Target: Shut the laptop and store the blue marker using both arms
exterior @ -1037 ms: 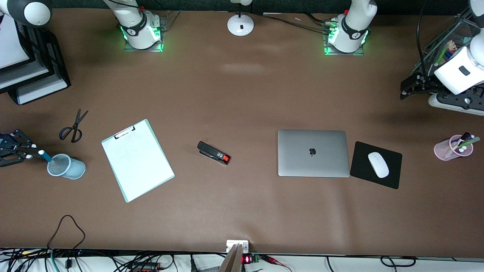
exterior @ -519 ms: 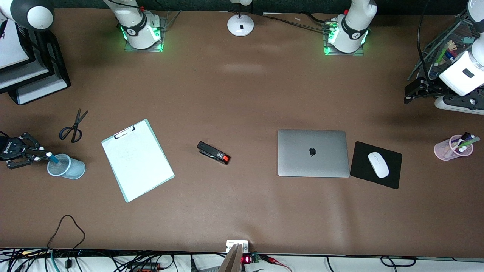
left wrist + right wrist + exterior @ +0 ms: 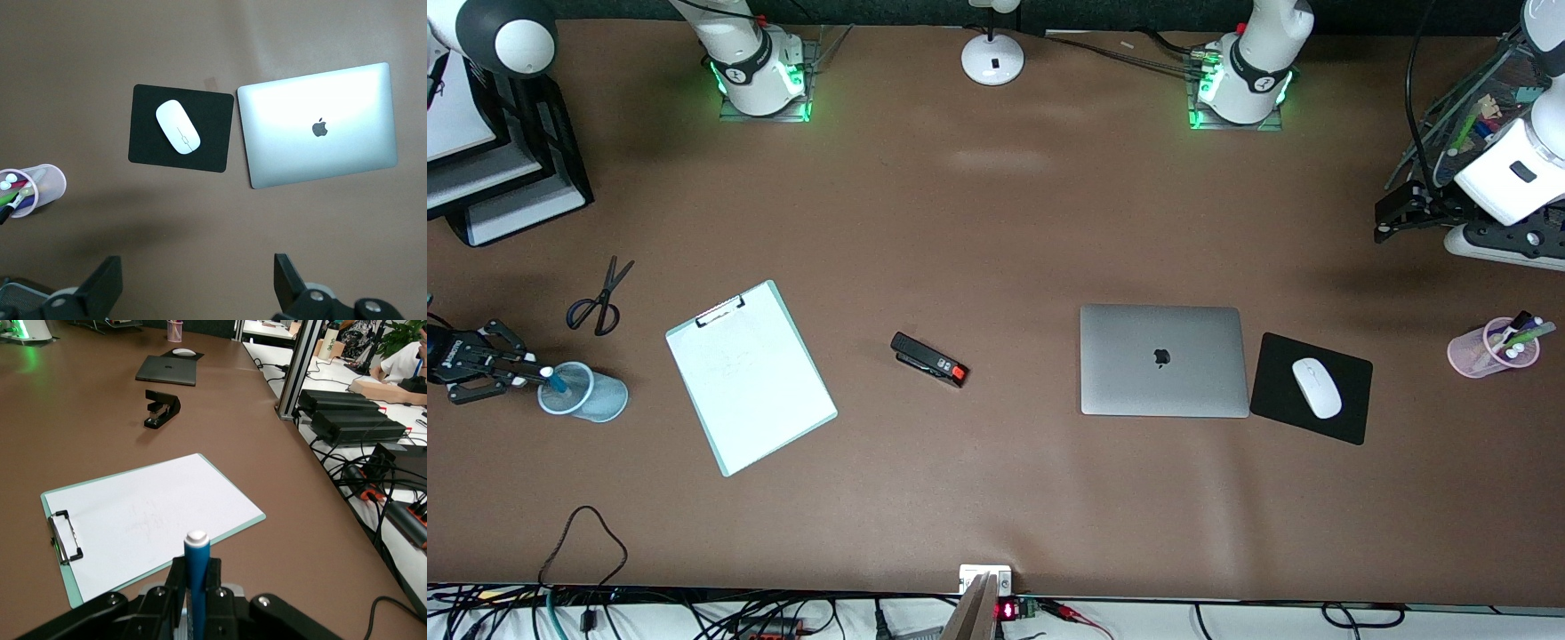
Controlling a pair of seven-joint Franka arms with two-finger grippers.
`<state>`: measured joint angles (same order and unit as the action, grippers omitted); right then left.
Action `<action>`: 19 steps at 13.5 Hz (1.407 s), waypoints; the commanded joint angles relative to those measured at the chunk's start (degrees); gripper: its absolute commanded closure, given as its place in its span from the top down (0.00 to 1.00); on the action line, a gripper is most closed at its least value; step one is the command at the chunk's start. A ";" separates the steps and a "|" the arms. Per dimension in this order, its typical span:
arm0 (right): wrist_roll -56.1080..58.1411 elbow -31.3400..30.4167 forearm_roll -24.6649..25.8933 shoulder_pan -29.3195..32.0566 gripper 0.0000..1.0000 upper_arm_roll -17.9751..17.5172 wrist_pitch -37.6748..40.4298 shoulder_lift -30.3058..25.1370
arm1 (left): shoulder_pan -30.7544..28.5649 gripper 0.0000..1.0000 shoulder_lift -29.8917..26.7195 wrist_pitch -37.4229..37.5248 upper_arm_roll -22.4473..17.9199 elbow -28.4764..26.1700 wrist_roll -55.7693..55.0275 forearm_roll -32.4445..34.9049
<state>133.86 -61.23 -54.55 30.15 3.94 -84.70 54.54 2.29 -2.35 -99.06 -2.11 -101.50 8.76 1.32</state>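
The laptop (image 3: 1160, 360) lies shut on the table, silver lid up, also seen in the left wrist view (image 3: 320, 127) and small in the right wrist view (image 3: 167, 369). My right gripper (image 3: 520, 374) is shut on the blue marker (image 3: 556, 381), whose blue end dips into the mouth of a pale blue mesh cup (image 3: 603, 402) at the right arm's end of the table. In the right wrist view the marker (image 3: 197, 570) stands clamped between the fingers of the right gripper (image 3: 197, 590). My left gripper (image 3: 1387, 213) hangs open and empty at the left arm's end; its fingers (image 3: 107, 287) stand wide apart.
A black mouse pad (image 3: 1352, 418) with a white mouse (image 3: 1317, 388) lies beside the laptop. A pink cup of markers (image 3: 1489, 348) stands toward the left arm's end. A stapler (image 3: 929, 360), clipboard (image 3: 751, 378), scissors (image 3: 600, 298) and stacked trays (image 3: 507, 178) are also here.
My right gripper has carried the blue marker toward the mesh cup, so its end now sits in the cup's mouth. The left arm has shifted only slightly.
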 commanded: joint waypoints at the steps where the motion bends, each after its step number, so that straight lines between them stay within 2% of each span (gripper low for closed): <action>1: 0.87 1.82 0.85 -0.09 0.00 -0.43 -0.64 1.96 | 0.18 1.00 -1.17 0.54 -0.09 -0.54 0.82 -0.44; 8: 2.81 1.64 4.63 0.34 0.00 -0.17 -1.86 3.46 | 0.18 1.00 -0.99 1.94 -0.09 0.60 0.64 -0.53; 11: 2.90 1.73 4.72 0.52 0.00 -0.08 -2.74 3.81 | 0.18 1.00 -0.73 1.77 -0.09 0.60 0.30 -0.53; 12: 2.90 1.73 4.72 0.52 0.04 -0.08 -2.83 3.99 | 0.18 1.00 -0.73 1.77 -0.09 0.60 0.21 -0.62; 13: 2.81 1.73 4.81 0.52 0.42 -0.08 -3.18 3.99 | 0.18 1.00 -0.73 1.77 -0.09 0.60 0.21 -0.71; 14: 2.46 1.64 4.63 0.52 0.99 -0.08 -3.45 3.99 | 0.26 1.00 -0.55 1.68 -0.09 0.69 0.29 -0.62; 17: 1.41 1.47 4.89 0.61 1.00 -0.08 -2.57 3.12 | 0.79 1.00 -0.38 1.68 0.35 1.30 0.38 -0.53; 19: -4.10 1.38 6.55 0.61 1.00 -0.16 -1.18 1.02 | 0.88 1.00 -0.20 1.77 0.35 1.83 0.29 -0.62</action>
<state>134.29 -60.77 -50.16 30.47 4.07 -87.78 57.38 2.68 -2.66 -98.23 -1.58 -101.07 8.76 1.32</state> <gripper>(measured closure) 0.207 0.000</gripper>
